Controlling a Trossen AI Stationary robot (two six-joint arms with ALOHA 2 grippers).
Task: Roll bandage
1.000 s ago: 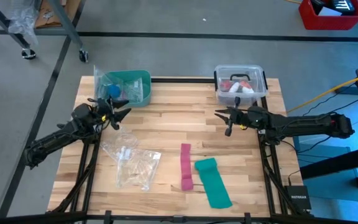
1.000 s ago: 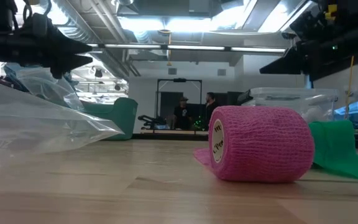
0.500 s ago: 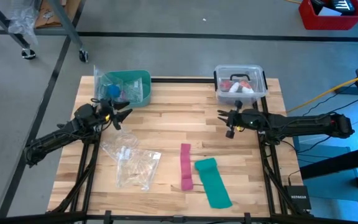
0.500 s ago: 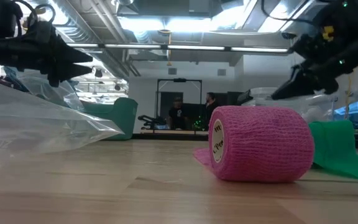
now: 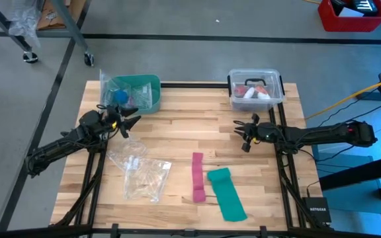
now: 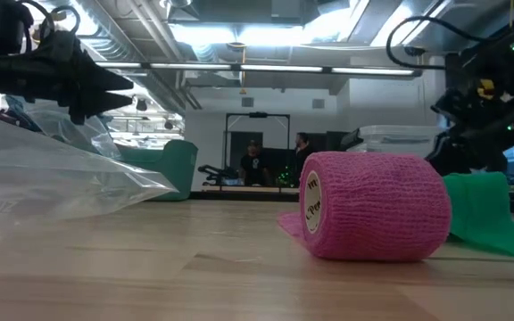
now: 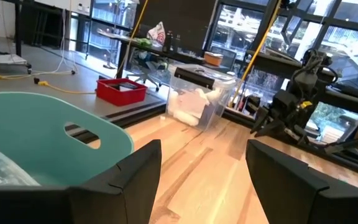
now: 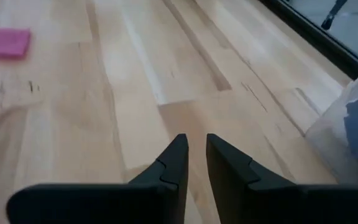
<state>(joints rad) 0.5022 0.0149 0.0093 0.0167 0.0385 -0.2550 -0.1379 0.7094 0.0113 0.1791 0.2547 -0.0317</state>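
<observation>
The bandages show as a pink and a teal-green strip near the front. A small bright blue thing is inside the teal bin point(image 5: 145, 88) at the far left, among clear plastic. My left gripper point(image 5: 134, 119) hovers open just in front of the bin, pointing level, with nothing between its fingers point(image 7: 143, 163). My right gripper point(image 5: 239, 129) hangs low over bare wood at the right, tipped downward. Its fingers point(image 8: 174, 155) are shut to a narrow slit with nothing in it.
The pink strip point(image 5: 198, 176), rolled at its near end point(image 6: 373, 205), and the wider teal-green strip point(image 5: 226, 193) lie near the front. A crumpled clear bag point(image 5: 141, 173) lies front left. A clear lidded box point(image 5: 255, 89) stands at the far right. People stand in the room behind.
My right gripper has sunk toward the table and tipped its fingers further down, drawing slightly toward the right edge. Its fingers have stayed as they were.
</observation>
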